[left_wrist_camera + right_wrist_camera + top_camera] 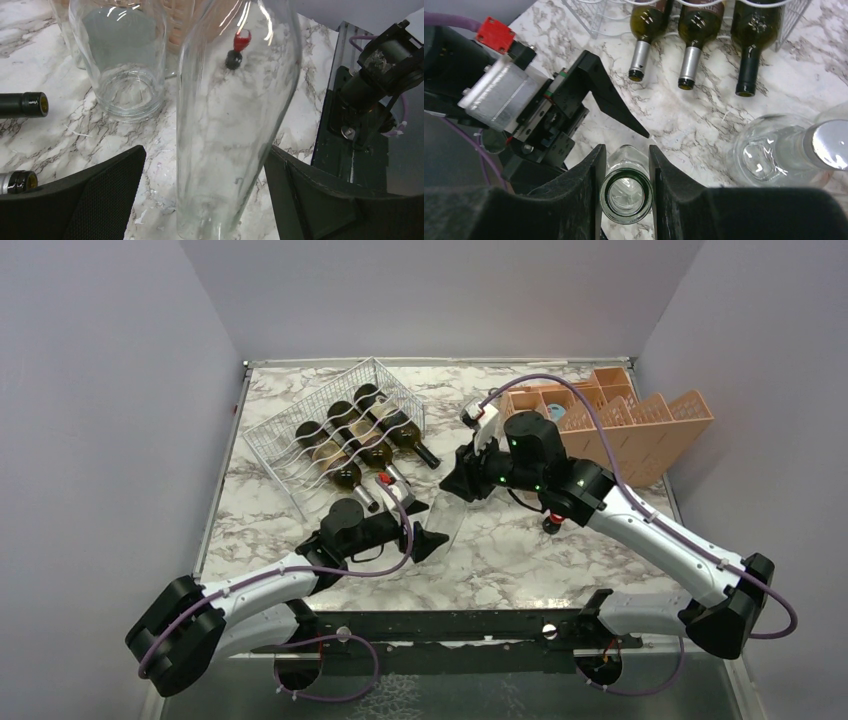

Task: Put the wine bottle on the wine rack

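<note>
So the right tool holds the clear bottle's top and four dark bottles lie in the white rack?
Three, not four: the right wrist view shows three dark bottles in the white rack. The right tool does hold the clear bottle by its top.

Wine rack [330, 435] at the surface's [520, 550] back left, three bottles [365, 440] lying side by side in it, crate [620, 425] at back right, wine bottle [235, 125] mid-surface between the spread left fingers [100, 200], its neck between the right fingers [584, 200], second glass bottle [125, 65] just beside it
</note>
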Available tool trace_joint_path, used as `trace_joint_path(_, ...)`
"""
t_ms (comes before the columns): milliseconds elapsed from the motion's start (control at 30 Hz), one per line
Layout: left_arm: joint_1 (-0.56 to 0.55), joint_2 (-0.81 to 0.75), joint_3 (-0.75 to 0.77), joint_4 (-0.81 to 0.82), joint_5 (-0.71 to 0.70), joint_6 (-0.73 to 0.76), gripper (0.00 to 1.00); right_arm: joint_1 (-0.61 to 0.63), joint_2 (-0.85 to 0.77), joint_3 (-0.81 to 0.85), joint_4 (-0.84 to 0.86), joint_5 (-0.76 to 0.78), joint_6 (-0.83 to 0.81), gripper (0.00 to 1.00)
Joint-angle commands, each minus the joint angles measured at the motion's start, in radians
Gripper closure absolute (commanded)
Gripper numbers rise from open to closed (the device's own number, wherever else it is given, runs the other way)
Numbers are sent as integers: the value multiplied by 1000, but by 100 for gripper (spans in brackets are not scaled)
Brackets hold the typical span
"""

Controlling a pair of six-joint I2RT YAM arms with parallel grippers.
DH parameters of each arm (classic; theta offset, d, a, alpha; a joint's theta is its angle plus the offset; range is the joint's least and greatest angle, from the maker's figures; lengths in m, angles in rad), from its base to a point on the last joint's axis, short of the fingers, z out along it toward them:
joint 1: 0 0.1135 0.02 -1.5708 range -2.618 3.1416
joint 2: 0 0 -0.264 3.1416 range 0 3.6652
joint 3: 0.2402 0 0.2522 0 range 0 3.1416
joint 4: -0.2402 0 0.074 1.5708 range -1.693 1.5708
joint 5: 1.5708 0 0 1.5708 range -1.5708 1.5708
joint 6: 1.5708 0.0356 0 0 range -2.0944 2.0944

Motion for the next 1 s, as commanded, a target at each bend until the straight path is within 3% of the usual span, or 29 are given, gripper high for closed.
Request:
trace_joint_path(0,-6,10,-19,98,21,72,9,-2,-47,70,107,-115,-8,99)
trace_joint_path(267,-13,-21,-46,169,72,64,22,-2,-70,111,91,-138,-7,99)
trace_joint_path(467,-35,-32,-46,175,98,71,39,-2,-104,122,108,-124,4,99)
trace_joint_path(600,-34,-83,-22,170,73,84,68,-2,-115,130,103,-123,10,99)
trace_joint_path(667,-34,-116,-3,155,55,111,99,-2,-109,146,78,-106,21,99)
trace_joint_path(700,-34,-134,5,144,36,127,100,-2,-106,160,58,-93,25,99)
trace_joint_path(833,-34,-198,69,29,-27,260,100,-2,-105,212,-42,-33,-23,64)
trace_joint_path(967,-34,-230,193,-179,-71,439,100,-2,-140,232,-79,13,-49,40)
